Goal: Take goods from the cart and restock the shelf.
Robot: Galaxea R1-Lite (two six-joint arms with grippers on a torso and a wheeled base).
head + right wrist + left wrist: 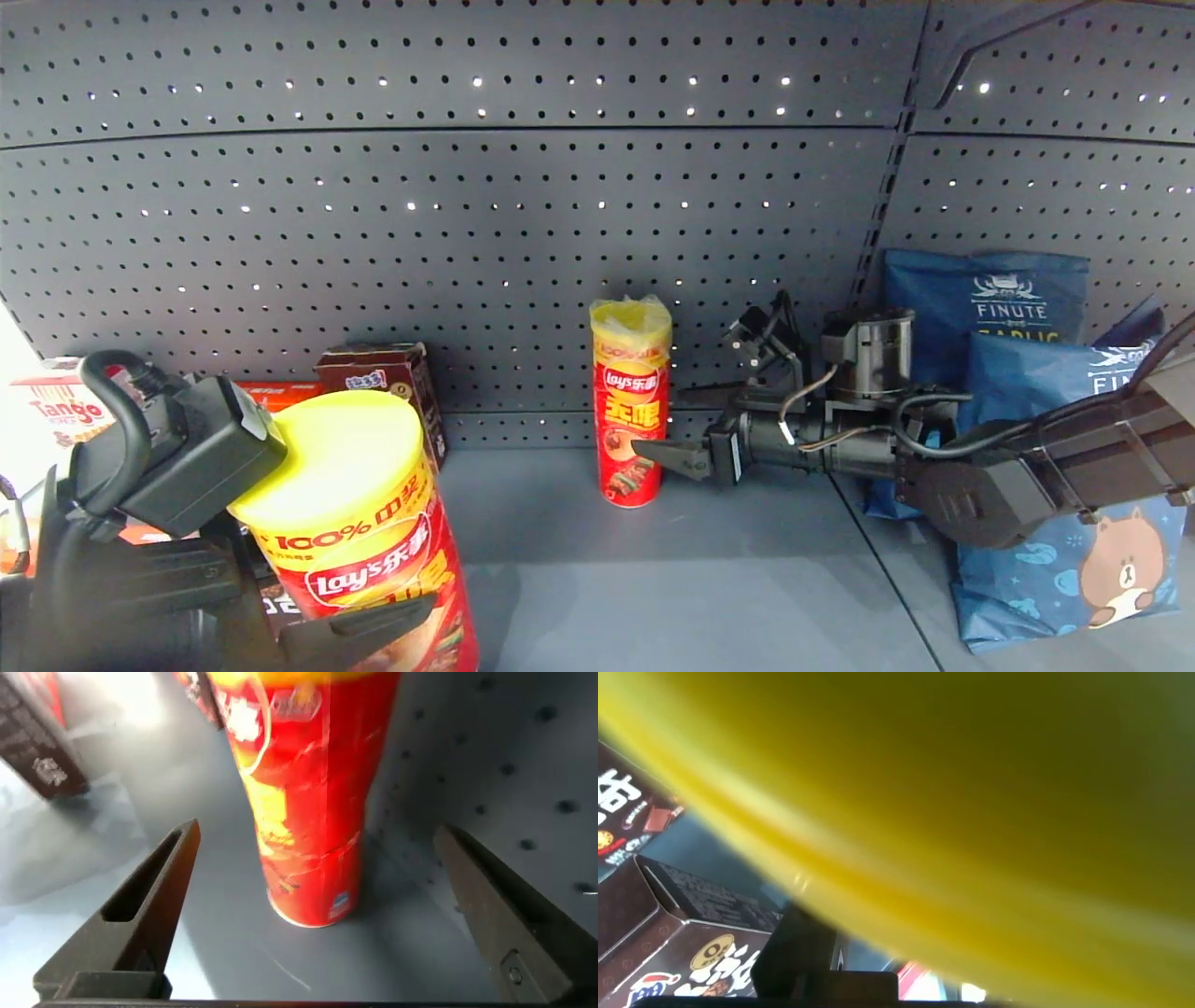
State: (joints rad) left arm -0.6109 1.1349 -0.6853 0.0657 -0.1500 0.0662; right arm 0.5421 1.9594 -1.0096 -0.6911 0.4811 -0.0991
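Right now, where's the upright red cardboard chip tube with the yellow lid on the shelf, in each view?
Head view: red tube at centre, by the right gripper.
Left wrist view: hidden by the held tube's yellow lid.
Right wrist view: ahead of the open fingers.
Shared landmark: perforated grey panel.

You will find print on most packs, though none of it is spelled out here. The upright chip can (pixel 631 401) carries white brand script in a red oval, with large yellow Chinese characters below. Left of it and nearer, the large chip can (pixel 359 532) shows the same oval under a percent figure (its lower label is covered). Right of the upright can, two blue bags (pixel 990 289) bear white capitals under a crest. To the upright can's left, a brown box (pixel 383 383) has a small pale label, and a red-and-white box (pixel 51 411) farther left carries a red brand word.
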